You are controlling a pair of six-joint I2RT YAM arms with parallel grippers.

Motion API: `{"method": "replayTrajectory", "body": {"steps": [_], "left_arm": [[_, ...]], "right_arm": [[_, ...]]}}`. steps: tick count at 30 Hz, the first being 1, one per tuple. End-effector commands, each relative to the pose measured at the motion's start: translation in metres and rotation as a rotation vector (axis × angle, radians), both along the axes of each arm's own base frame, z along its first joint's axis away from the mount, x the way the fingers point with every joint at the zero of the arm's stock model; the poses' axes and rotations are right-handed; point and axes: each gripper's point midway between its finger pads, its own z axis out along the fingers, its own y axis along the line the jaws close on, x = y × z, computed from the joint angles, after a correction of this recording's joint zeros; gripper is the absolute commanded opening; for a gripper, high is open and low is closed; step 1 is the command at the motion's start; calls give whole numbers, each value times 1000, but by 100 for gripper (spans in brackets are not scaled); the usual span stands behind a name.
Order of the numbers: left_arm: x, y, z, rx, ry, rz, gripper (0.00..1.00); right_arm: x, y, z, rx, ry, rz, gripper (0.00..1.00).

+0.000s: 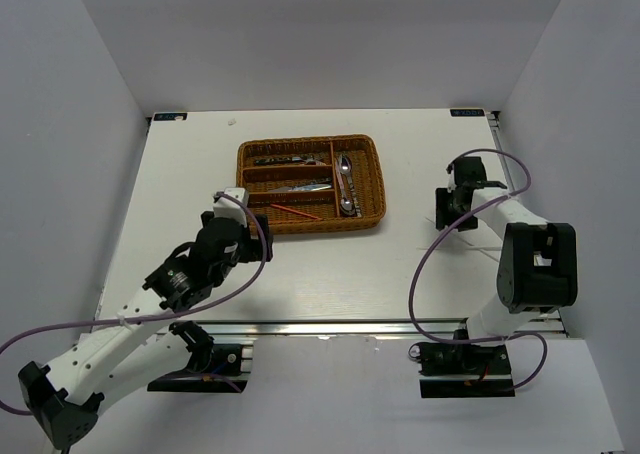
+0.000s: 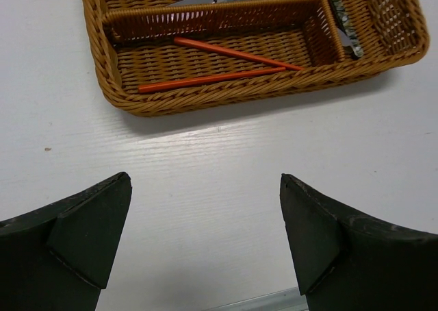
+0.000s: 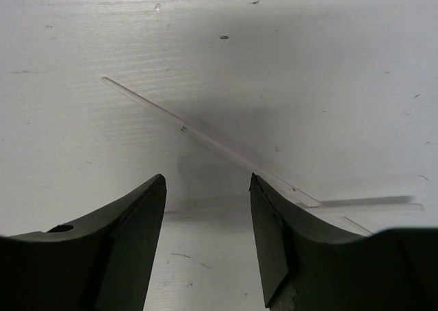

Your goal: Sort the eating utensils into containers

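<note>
Hovers with right gripper (image 3: 207,181) part-spread, grasping nothing, over white chopsticks (image 3: 178,122) near the table (image 3: 308,51) right edge; holds left gripper (image 2: 205,181) wide apart before the tray (image 2: 205,100) near edge.

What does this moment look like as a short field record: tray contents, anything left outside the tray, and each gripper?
tray: brown wicker tray on the table
nearest slot: two red chopsticks
crosswise slot: spoons
other slots: metal cutlery, too small to name
outside tray: white chopsticks lying on the table
left gripper: open, empty, beside the tray
right gripper: open, low over the white chopsticks, nothing gripped
</note>
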Motion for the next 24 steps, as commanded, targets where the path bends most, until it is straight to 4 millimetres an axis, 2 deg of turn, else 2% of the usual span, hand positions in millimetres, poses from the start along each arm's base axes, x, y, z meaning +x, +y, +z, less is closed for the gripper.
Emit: {"method": "replayTrajectory", "body": {"steps": [1,6,12,18,19,21,24], "left_arm": [[-3,-6,10,-38,-34,-33,98],[-4,-10,7,-36,-22,-52,98],[-4,-12,3,-25,-11,-59,98],[-4,-11,2,-19,-10,-50,98],[-4,-11,1,-16,-9,-49,98],[-3,-10,1,-14,-7,-46,98],[-3,-10,-1,-6,-1,-42,98]], "right_arm": [[7,-12,12,-82,-3,42,58],[21,-8,-5,-67,58,81,55],[20,-11,-28,-82,105,121,51],[19,-9,-52,-68,138,146,29],[18,-9,-57,-69,147,149,21],[16,-8,-66,-65,175,152,18],[23,-6,-70,-55,167,156,14]]}}
